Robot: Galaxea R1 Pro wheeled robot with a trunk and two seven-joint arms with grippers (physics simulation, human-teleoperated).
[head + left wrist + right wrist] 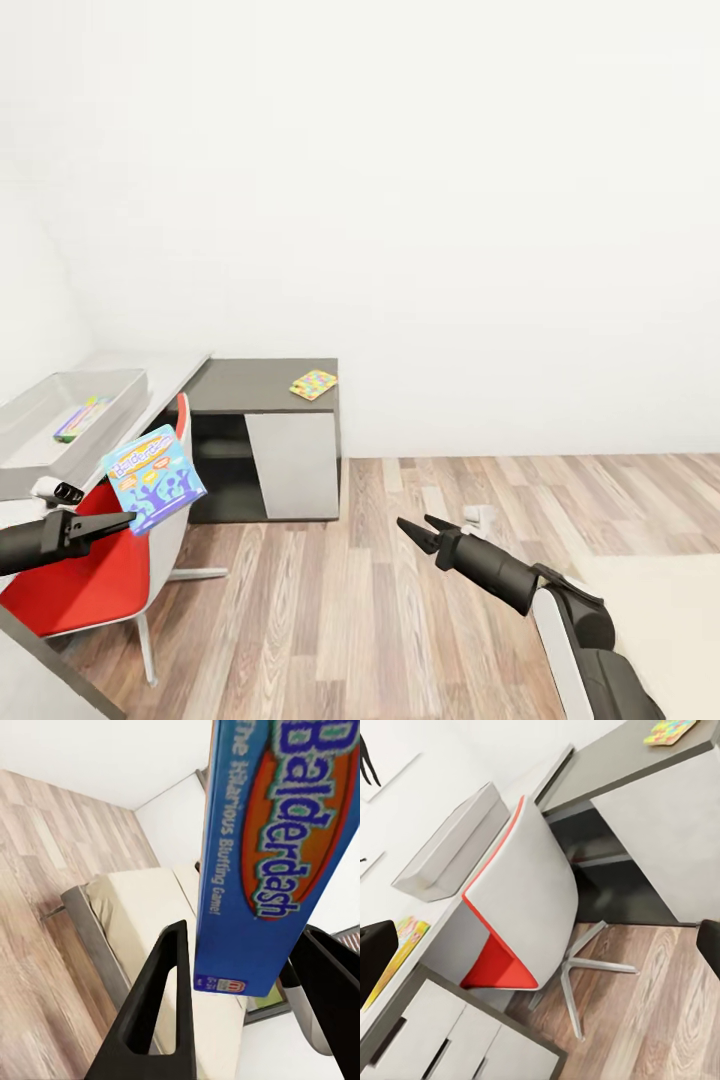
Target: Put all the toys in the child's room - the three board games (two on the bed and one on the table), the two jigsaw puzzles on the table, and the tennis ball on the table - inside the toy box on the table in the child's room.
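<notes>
Over the red chair (95,570), in the head view, the left gripper (100,527) holds the blue Balderdash board game (152,477) by its lower edge, long axis tilted up; the toy box (118,385) lies just beyond and to the left on the surface (262,382), so this arm is the nearer one. A jigsaw puzzle (314,384) rests on the dark far wing. The right gripper (424,529) hangs over the floor, fingers wide open, holding nothing

In the left wrist view the fingers (159,1009) are clamped on the game box

The right wrist view shows the bin (454,844) past the chair
</notes>
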